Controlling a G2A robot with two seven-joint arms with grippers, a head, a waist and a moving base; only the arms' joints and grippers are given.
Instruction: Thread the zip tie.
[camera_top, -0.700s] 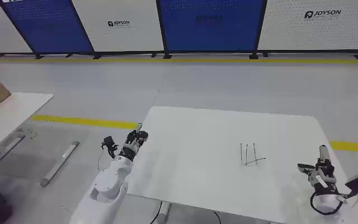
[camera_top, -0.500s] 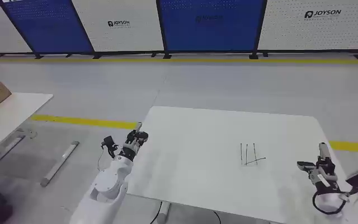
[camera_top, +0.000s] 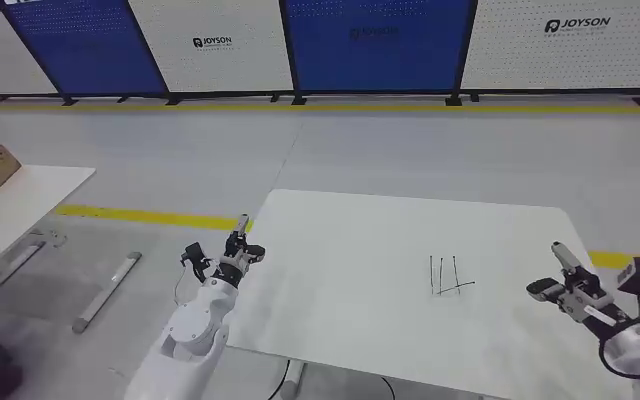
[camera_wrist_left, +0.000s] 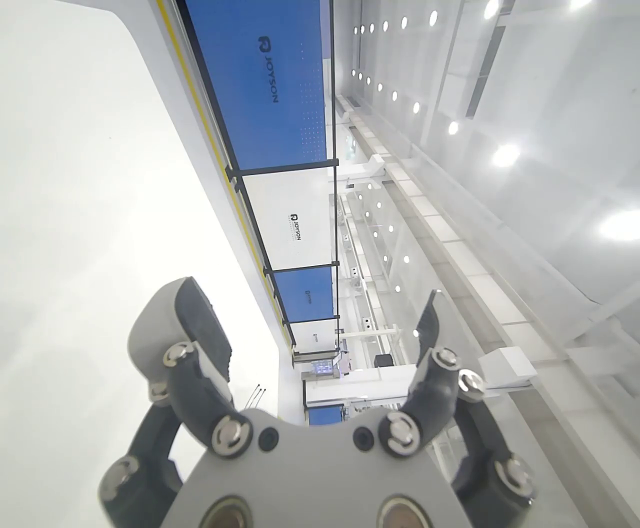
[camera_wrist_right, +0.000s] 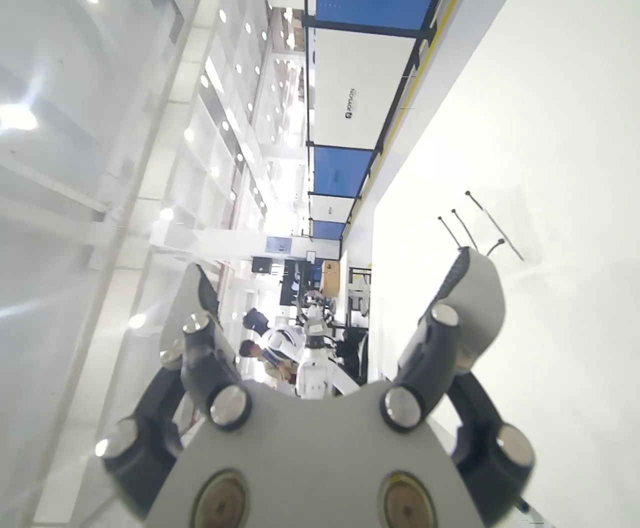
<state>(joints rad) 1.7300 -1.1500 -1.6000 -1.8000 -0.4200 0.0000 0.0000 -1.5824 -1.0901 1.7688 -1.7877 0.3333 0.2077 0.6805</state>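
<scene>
Four thin black plastic zip ties (camera_top: 448, 275) lay loose on the white bench (camera_top: 350, 300), untouched.
Both tools gaped wide and empty, well apart from the ties. Picking one tie cleanly probably needed a low pinch at a free end.

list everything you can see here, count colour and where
zip ties: four, black, on the table, three side by side, one across them
table: one, white, in front of the robot
second table: one, white, off to the left
bar: one, grey, on the floor between the tables
wall panels: several, blue and white, at the back
left gripper: one, grey and black, open, at the table's left edge
right gripper: one, grey and black, open, near the table's right edge
</scene>
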